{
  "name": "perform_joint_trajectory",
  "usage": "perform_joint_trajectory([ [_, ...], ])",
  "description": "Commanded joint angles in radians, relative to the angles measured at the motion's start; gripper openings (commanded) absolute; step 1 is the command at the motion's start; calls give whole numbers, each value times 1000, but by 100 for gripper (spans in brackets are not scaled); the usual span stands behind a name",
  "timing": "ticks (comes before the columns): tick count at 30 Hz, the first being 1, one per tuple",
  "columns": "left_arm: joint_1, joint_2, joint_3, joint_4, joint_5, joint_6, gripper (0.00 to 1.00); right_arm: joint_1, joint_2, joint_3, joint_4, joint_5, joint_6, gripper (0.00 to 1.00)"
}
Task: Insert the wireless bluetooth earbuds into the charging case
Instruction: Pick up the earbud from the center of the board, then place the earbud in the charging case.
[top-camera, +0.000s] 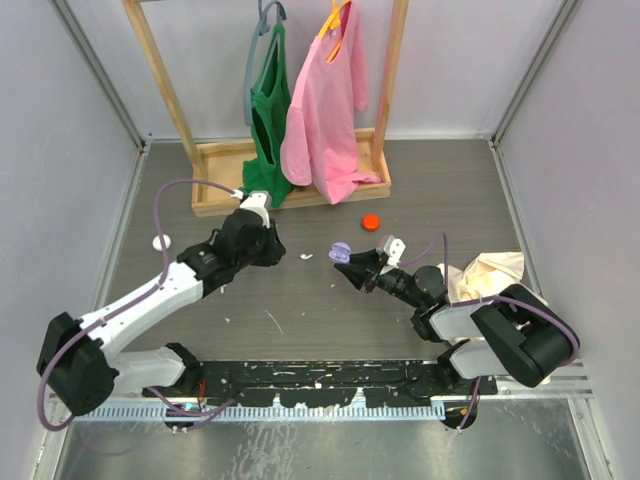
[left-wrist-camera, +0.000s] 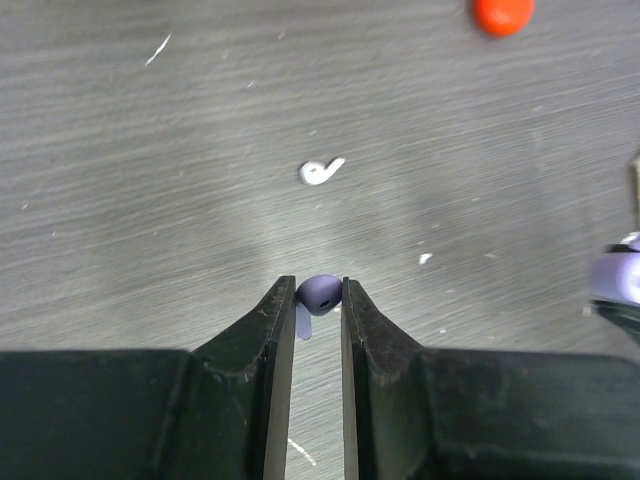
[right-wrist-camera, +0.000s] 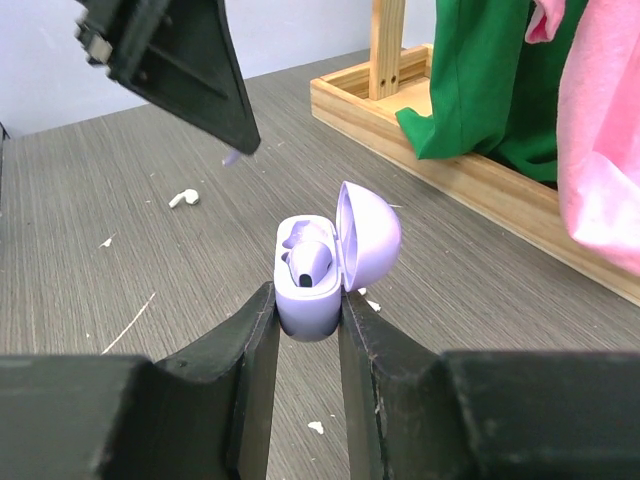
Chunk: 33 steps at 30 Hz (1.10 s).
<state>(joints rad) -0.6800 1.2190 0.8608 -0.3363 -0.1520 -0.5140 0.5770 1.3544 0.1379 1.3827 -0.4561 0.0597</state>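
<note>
My left gripper (left-wrist-camera: 317, 284) is shut on a pale lavender earbud (left-wrist-camera: 322, 294), held at the fingertips above the table. The open lavender charging case (right-wrist-camera: 306, 300) sits between the tips of my shut right gripper (right-wrist-camera: 307, 292), its lid (right-wrist-camera: 370, 236) swung up to the right. A second earbud (right-wrist-camera: 312, 262) sits in the case. In the top view the left gripper (top-camera: 279, 251) is a short way left of the case (top-camera: 340, 251). In the right wrist view the left gripper's fingers (right-wrist-camera: 190, 70) hang above and left of the case.
A white comma-shaped scrap (left-wrist-camera: 321, 171) lies on the table between the grippers. A red cap (top-camera: 371, 221) lies beyond the case and a white disc (top-camera: 161, 241) at far left. The wooden rack (top-camera: 290, 180) with green and pink shirts stands behind. Crumpled cloth (top-camera: 492, 270) lies at right.
</note>
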Motion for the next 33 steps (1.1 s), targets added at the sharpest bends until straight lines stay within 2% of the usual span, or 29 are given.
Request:
perform_joint_trajectory([
  [1,-24,-101,-25,173,33,-13,20,6,3,27,67,-9,7,1],
  [7,-54,-167,-54,286,79,1,20,6,5,26,74,-10,12,1],
  [14,-108,-173,-69,415,122,34,20,6,8,23,92,-13,18,1],
  [25,-182,-116,-104,654,141,85,21,6,9,16,114,-17,30,1],
  [33,-209,-60,-108,757,164,124,21,6,-5,9,124,-15,36,1],
])
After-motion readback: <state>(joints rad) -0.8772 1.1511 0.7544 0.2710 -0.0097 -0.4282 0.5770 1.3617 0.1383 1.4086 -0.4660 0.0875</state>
